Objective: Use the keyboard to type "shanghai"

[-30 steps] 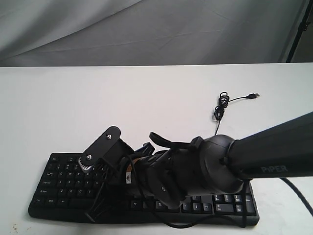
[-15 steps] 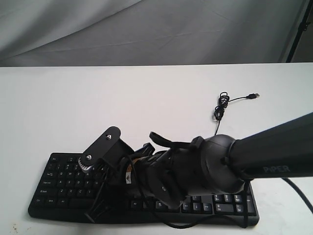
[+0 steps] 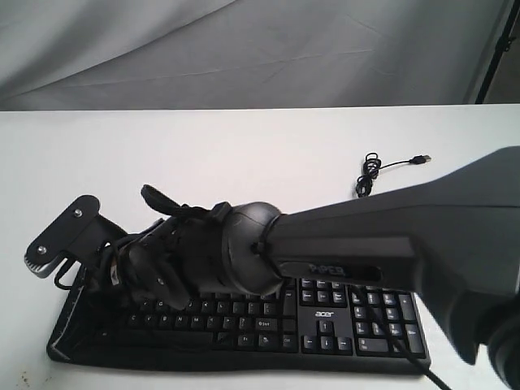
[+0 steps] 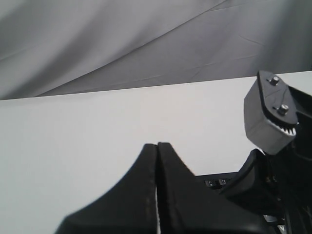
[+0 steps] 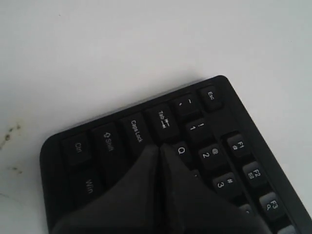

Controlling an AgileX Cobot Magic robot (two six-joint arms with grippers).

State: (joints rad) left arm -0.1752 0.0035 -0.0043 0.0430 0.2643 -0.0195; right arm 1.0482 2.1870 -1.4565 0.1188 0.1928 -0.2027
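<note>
The black keyboard (image 3: 325, 318) with white legends and an "acer" logo lies along the near edge of the white table. My right arm (image 3: 244, 252) reaches across it to its left end. In the right wrist view my right gripper (image 5: 160, 146) is shut and empty. Its tips are over the keys (image 5: 209, 156) where Caps Lock, Tab and Q meet, and they hide the keys beneath. I cannot tell whether they touch. My left gripper (image 4: 157, 145) is shut and empty above bare table, with a strip of keyboard (image 4: 214, 182) beyond it. It is not visible in the exterior view.
The keyboard's thin black USB cable (image 3: 370, 175) lies coiled behind the keyboard on the right, plug loose. The right arm's grey camera mount (image 3: 50, 250) juts past the keyboard's left end and shows as the grey block (image 4: 268, 119). A grey cloth hangs behind the table (image 3: 244, 150).
My right arm has swung left, carrying its gripper from the keyboard's left-middle keys to its far left end. The number pad and logo are now uncovered.
</note>
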